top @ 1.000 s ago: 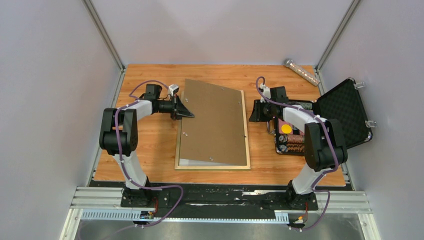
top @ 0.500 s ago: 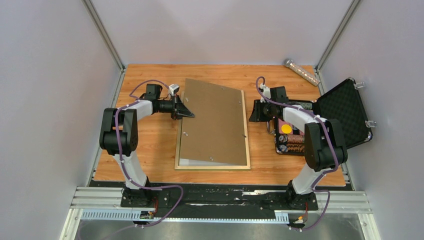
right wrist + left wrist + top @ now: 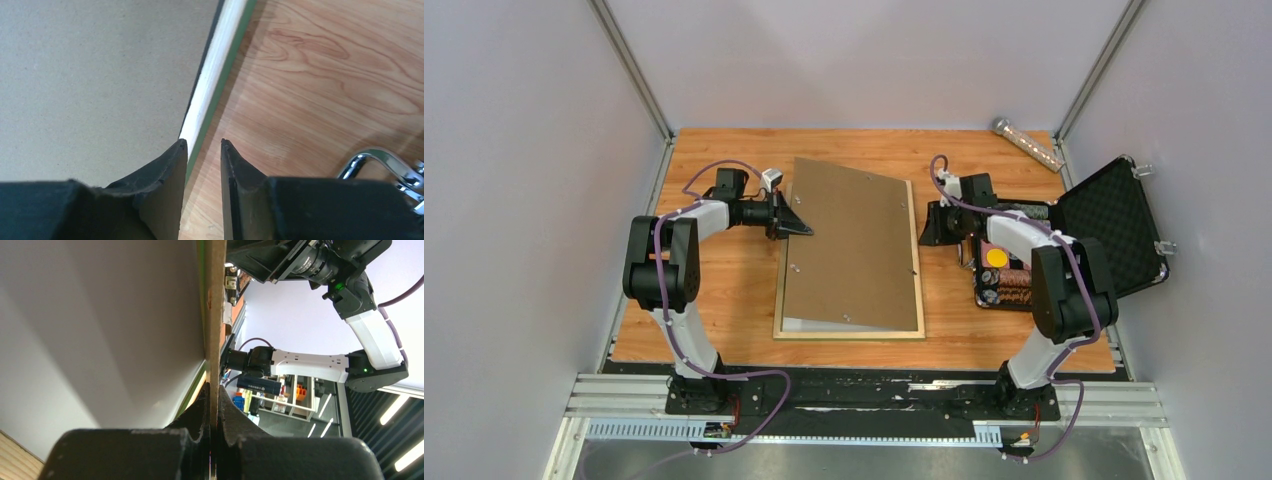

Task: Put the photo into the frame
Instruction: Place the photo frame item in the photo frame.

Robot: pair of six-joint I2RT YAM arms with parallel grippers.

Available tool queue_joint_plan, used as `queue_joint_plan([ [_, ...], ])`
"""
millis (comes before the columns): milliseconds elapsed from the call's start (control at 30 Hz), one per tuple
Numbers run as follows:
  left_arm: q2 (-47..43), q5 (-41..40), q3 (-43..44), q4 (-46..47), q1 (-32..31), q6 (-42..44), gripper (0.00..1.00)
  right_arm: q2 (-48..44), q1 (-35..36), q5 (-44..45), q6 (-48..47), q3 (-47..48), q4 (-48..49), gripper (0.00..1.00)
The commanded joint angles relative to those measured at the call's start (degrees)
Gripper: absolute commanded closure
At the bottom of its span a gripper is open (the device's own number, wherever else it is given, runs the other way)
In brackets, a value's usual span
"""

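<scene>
step: closing-up stage, judged. photo (image 3: 796,323) seen only as a white sliver at near-L corner, lying inside the frame (image 3: 854,335) under the backing board (image 3: 854,250); board not yet seated.
frame: laid face down at centre of worktop (image 3: 724,300), pale wood back up, green edge seen in R wrist view.
board: held tilted over frame, far-L corner showing beyond far rail; L side lifted well off the frame, R side down at R rail.
L pincer (image 3: 796,228): pressed together on board's far-L edge; thin brown edge seen pinched betw. fingers in L wrist view.
R pincer (image 3: 927,228): partly spread, nothing held; hovering at far part of R rail, one finger over rail, the other over bare worktop.
photo vs pincers: well apart from both, at the near-L corner, opposite end from L grip.
next move: board to be lined up w/ rails and lowered into the recess; R rail prob. needs steadying so frame isn't dragged.
</scene>
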Motion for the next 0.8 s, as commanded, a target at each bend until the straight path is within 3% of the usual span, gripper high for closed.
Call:
queue_joint_plan([
  [0,-1.57,2.95,0.48,0.45,-0.28,1.14,1.0,-2.2,2.0,-0.14,-3.21,-0.59,-1.61,0.72],
  [767,-1.55,2.67,0.49,0.07,-0.31,1.64,1.0,-4.11,6.5,2.17,-8.25,-4.29,-5.79,0.75],
])
